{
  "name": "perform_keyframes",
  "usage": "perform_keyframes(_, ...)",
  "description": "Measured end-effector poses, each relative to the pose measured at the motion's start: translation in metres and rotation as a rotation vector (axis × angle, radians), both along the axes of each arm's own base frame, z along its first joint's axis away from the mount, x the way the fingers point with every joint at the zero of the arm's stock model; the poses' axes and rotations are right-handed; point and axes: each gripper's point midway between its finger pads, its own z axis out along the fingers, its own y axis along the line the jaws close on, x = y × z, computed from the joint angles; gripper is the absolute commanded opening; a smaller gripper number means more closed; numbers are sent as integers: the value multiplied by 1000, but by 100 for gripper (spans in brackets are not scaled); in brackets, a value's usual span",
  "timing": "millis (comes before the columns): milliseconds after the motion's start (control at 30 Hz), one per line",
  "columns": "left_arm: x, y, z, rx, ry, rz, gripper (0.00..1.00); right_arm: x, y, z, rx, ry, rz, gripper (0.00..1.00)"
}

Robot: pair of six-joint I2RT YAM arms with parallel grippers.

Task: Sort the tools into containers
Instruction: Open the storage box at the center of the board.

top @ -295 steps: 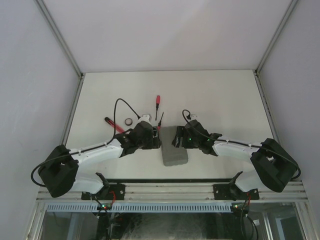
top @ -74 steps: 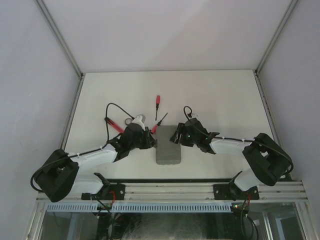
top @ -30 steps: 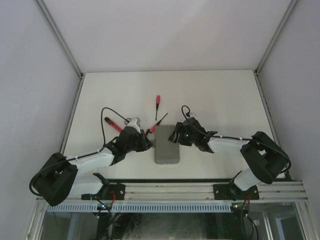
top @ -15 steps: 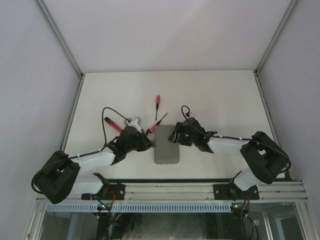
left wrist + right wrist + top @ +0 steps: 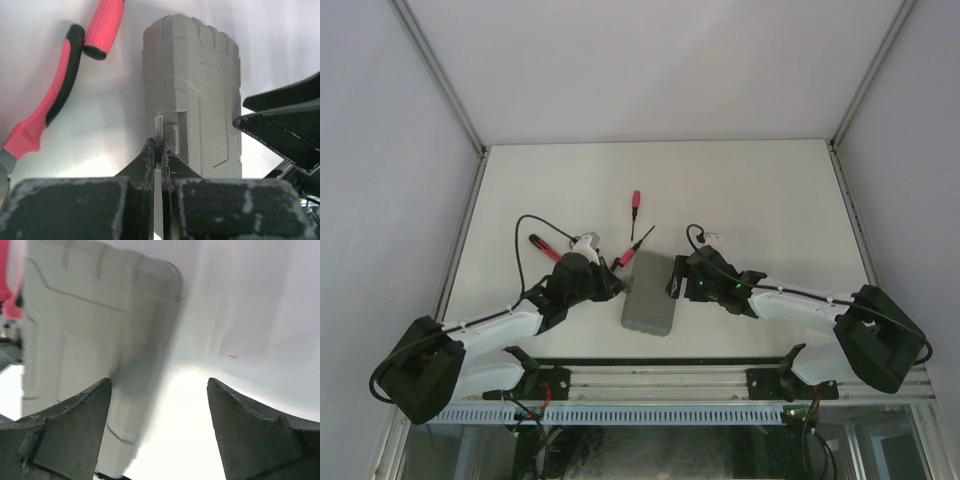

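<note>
The containers look like one grey slab [image 5: 650, 306] lying between my two grippers, seen closer as a moulded grey case [image 5: 197, 95]. My left gripper [image 5: 159, 146] is shut on a thin tab at the slab's near-left edge. My right gripper [image 5: 159, 384] is open, one fingertip [image 5: 97, 392] over the slab's edge [image 5: 95, 330] and the other over bare table. Beside the slab lie red-and-black pliers [image 5: 47, 112] and a red screwdriver handle [image 5: 104, 27]. That screwdriver [image 5: 632, 249] and another one [image 5: 635, 203] show in the top view.
A further red-handled tool [image 5: 543, 247] lies left of my left wrist, under its looping black cable [image 5: 525, 235]. My right gripper's dark finger [image 5: 282, 132] shows close to the slab's right side. White walls enclose the table [image 5: 750, 190] on three sides.
My left gripper has shut onto the slab's tab. The right gripper has opened wider but has barely moved. The slab has shifted slightly toward the near left and tilted.
</note>
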Motion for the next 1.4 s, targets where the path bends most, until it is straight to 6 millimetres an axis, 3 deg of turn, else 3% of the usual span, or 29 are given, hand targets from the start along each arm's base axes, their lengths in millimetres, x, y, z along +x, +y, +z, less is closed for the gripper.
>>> perform_keyframes(233,4,4,21,-16,-70,17,0,-15,-34,6,-124,-42,-10,83)
perform_keyframes(767,-4,18,43,-16,-111,47,0,-16,-65,43,-137,-147,-115,83)
perform_keyframes(1400,-4,-2,87,-61,-138,27,0,-24,-53,72,30,-152,-118,78)
